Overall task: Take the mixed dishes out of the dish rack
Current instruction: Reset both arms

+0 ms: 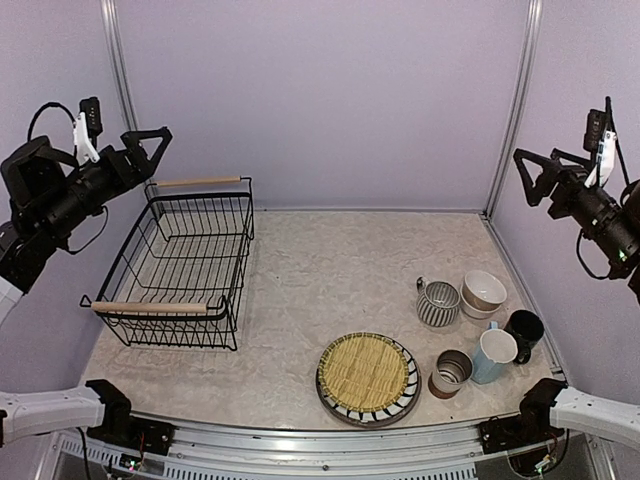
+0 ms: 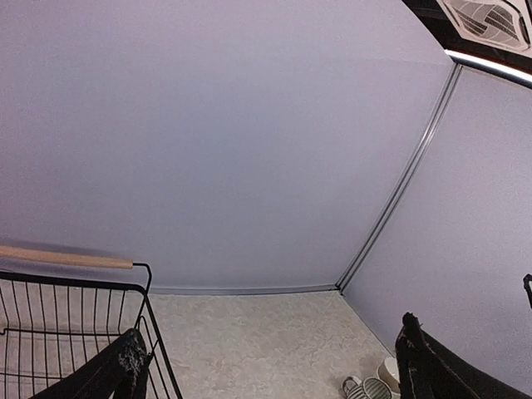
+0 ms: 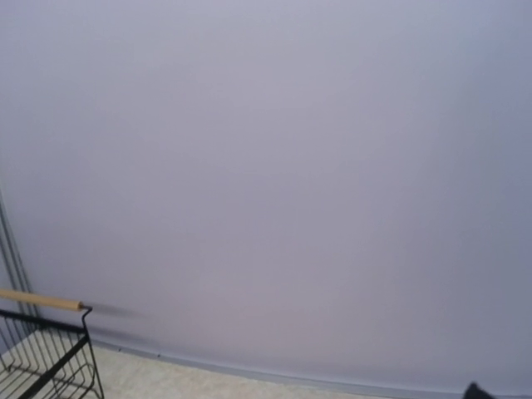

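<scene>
The dish rack [image 1: 185,262] stands at the left with nothing in it; it also shows in the left wrist view [image 2: 75,332] and the right wrist view [image 3: 46,353]. The yellow mat [image 1: 365,371] lies on the striped plate [image 1: 408,392] at the front. The grey-striped pot [image 1: 438,303], stacked bowls [image 1: 484,292], black mug [image 1: 523,330], light blue mug [image 1: 494,356] and brown-white cup [image 1: 452,372] stand on the table at the right. My left gripper [image 1: 160,158] is open and empty, high over the rack's far end. My right gripper [image 1: 522,178] is open and empty, high above the dishes.
Lilac walls close the table at the back and both sides. The pot [image 2: 366,389] and a bowl [image 2: 388,370] show low in the left wrist view between my left fingers [image 2: 125,370]. The rail with the arm bases [image 1: 320,440] runs along the near edge.
</scene>
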